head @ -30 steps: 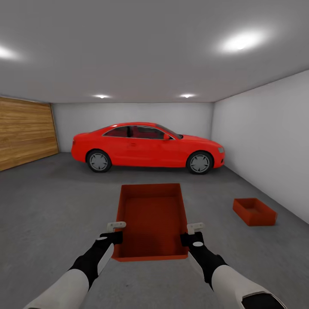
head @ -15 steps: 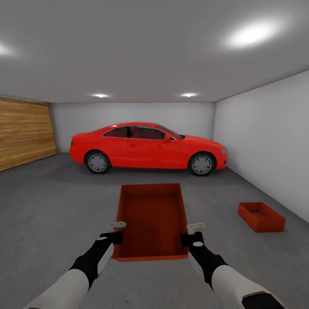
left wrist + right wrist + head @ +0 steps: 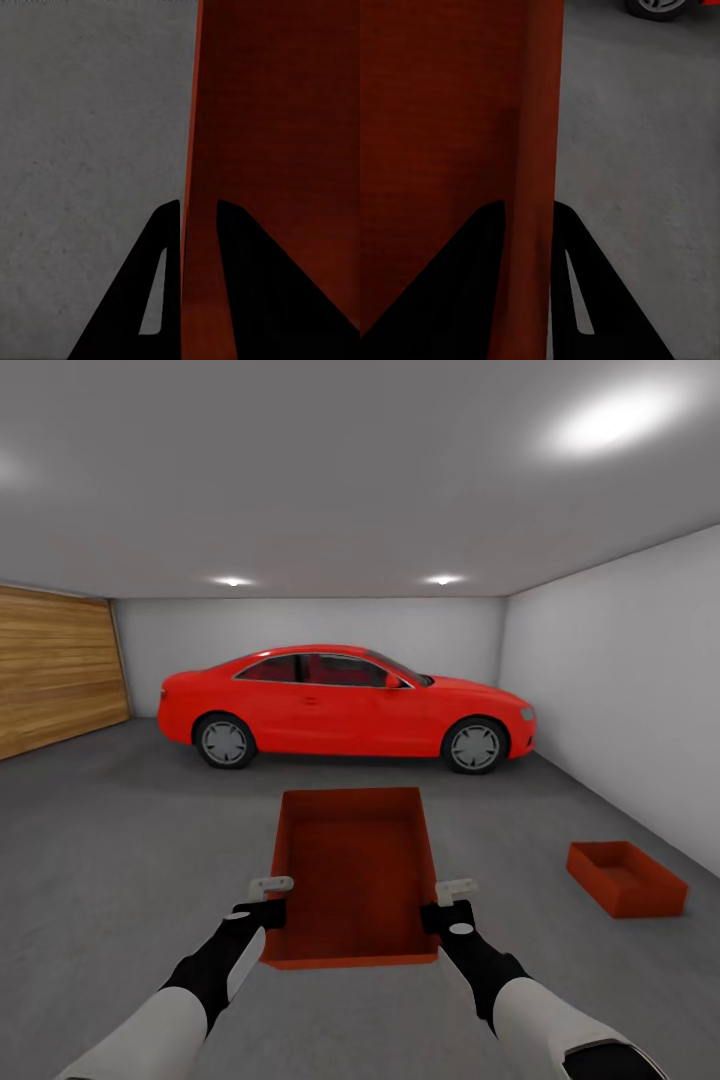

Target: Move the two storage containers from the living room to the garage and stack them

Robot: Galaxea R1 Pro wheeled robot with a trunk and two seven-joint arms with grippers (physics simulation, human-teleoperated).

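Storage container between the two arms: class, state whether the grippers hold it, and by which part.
Yes. The left gripper and right gripper each pinch a long side wall of the storage container, near its closer end.

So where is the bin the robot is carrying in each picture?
Head view: the held bin sits low in the middle, between the left gripper and right gripper.
Left wrist view: its wall runs between the black fingers.
Right wrist view: its wall runs between the fingers.
Shared landmark: the grey floor, beside the bin in all three views.
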